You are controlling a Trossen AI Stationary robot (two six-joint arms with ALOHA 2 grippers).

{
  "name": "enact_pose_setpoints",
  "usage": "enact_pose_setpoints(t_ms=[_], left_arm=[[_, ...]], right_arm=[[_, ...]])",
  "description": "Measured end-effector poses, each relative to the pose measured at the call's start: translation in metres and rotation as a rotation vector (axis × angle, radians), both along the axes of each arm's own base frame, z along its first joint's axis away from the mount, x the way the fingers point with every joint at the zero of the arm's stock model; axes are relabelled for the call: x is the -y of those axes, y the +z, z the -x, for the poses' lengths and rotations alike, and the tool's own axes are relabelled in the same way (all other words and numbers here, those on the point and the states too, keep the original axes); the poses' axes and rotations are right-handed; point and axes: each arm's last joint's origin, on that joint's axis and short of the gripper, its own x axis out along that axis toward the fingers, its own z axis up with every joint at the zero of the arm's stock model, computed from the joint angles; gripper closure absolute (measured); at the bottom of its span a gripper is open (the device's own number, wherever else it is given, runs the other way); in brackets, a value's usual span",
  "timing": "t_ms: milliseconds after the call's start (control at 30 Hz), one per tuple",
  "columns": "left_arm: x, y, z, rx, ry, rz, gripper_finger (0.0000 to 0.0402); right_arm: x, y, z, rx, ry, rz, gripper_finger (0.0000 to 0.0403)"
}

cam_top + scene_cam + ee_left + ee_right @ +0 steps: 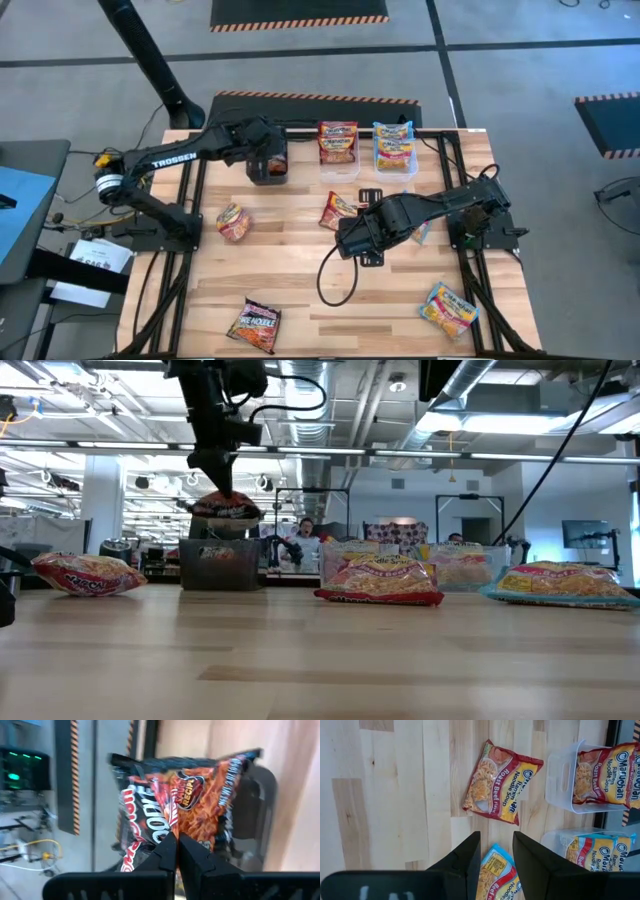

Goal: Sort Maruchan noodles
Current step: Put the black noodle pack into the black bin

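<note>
Right under your left wrist camera hangs a dark packet, pinched in the left gripper, whose fingers are shut tight on its lower edge. You're holding it just above the black bin at the far side of the tabletop, so this one looks close to its drop.

Your right gripper hovers mid-tabletop with its fingers part-way apart and nothing between them. A blue packet lies directly beneath them, and a red packet lies flat just beyond.

Progress, as far as you can judge: two clear bins sit side by side next to the black one. A red packet already lies in one, a blue-and-yellow one in the other. How many are stacked in each, you can't tell.

Left to sort on the tabletop:
- a red packet near the left arm's base
- a dark packet at the near edge
- a blue packet at the near right corner
- the two by your right gripper

Call it roughly half done, perhaps less.

As for the packets themselves, they are flat, crinkly plastic pillows, slightly puffed. The held one droops and creases where it's pinched.
</note>
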Motion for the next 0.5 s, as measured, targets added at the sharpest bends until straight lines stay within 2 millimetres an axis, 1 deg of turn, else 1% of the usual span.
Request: enact_pose_setpoints(t_ms=[167, 333, 500], left_arm=[[-0.008, -0.01, -0.002, -0.02, 0.009, 0.056, 0.0401], [-0.014, -0.025, -0.01, -0.059, 0.018, 0.078, 0.0401], [-0.018, -0.036, -0.016, -0.075, 0.037, 0.09, 0.0401]], right_arm=[[0.0, 0.0, 0.0, -0.002, 0.0, 0.0, 0.0266], [0.0, 0.0, 0.0, -0.002, -0.001, 0.0, 0.0266], [0.0, 0.0, 0.0, -0.005, 0.0, -0.004, 0.0266]])
